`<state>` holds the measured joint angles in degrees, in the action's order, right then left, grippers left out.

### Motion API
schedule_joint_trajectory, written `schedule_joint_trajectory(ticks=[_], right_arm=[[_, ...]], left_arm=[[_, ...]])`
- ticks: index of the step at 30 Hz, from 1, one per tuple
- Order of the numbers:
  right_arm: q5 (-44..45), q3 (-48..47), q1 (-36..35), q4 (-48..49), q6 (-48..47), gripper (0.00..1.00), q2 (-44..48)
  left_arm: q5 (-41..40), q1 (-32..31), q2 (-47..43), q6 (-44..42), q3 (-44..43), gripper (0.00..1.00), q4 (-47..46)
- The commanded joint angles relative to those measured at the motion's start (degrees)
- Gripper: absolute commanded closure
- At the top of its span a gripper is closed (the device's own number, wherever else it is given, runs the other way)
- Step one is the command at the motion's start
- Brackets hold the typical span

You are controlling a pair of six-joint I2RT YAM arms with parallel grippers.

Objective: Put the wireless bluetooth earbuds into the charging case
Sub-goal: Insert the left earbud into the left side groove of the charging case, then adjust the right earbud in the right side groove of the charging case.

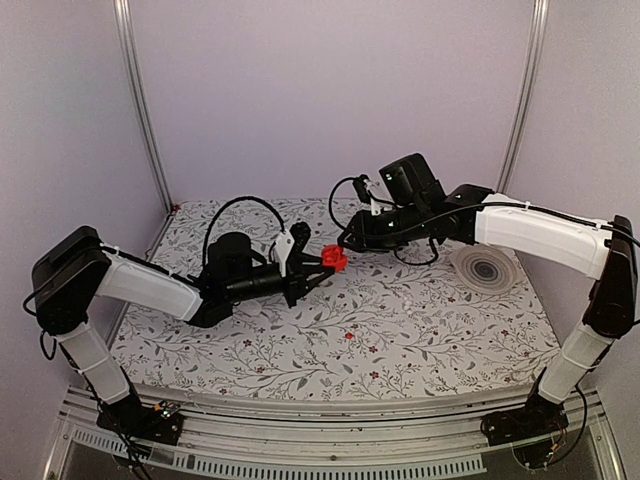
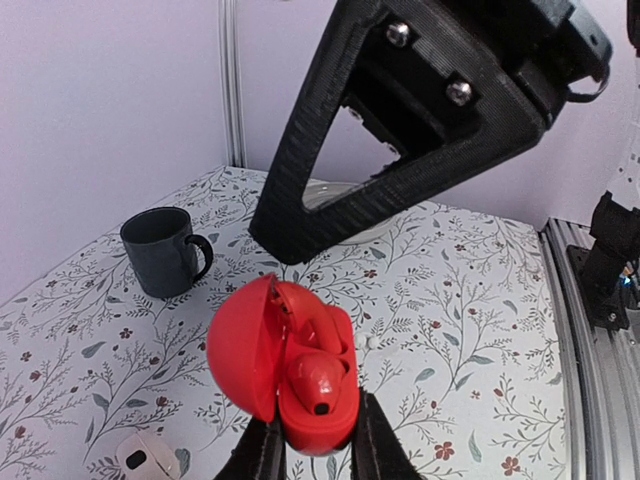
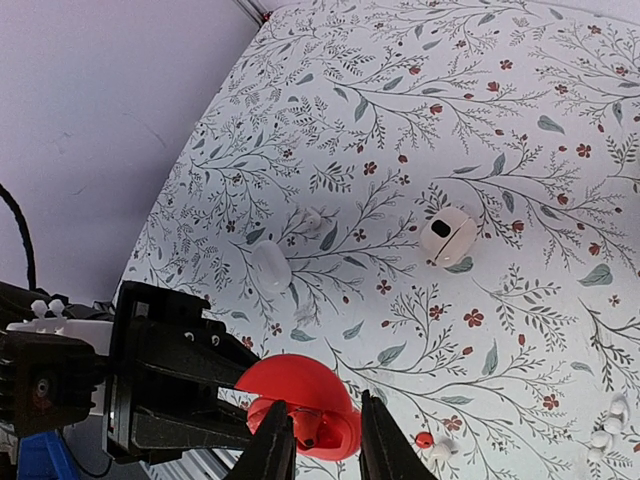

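Note:
My left gripper (image 2: 312,452) is shut on the base of a red charging case (image 2: 300,380), held above the table with its lid open. A red earbud (image 2: 318,378) sits in one hollow and a second red piece lies behind it. In the top view the case (image 1: 336,259) hangs mid-table between both grippers. My right gripper (image 3: 322,440) is open, its fingertips just above the red case (image 3: 300,400). A small cream-white rounded case (image 3: 447,236) with a dark spot lies on the table; it also shows in the left wrist view (image 2: 135,458).
A dark grey mug (image 2: 160,250) stands at the back of the table. A white plate (image 1: 483,268) lies at the right. A white oblong piece (image 3: 270,266), small white ear tips (image 3: 608,428) and a tiny red piece (image 3: 424,439) lie loose on the floral cloth.

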<state>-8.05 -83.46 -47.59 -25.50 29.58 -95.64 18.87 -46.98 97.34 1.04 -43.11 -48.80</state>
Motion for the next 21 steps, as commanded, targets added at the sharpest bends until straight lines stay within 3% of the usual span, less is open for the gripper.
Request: schedule_joint_trajectory(ticks=[1,21], right_arm=[[0.1,-0.49,0.21,1.06,-1.11,0.75,0.05],[0.29,-0.4,-0.34,-1.24,-2.34,0.73,-1.56]], left_arm=[[1.47,-0.34,-1.36,-0.63,0.05,1.0,-0.45],[1.54,-0.34,-1.53,-0.77,-0.04,1.0,0.02]])
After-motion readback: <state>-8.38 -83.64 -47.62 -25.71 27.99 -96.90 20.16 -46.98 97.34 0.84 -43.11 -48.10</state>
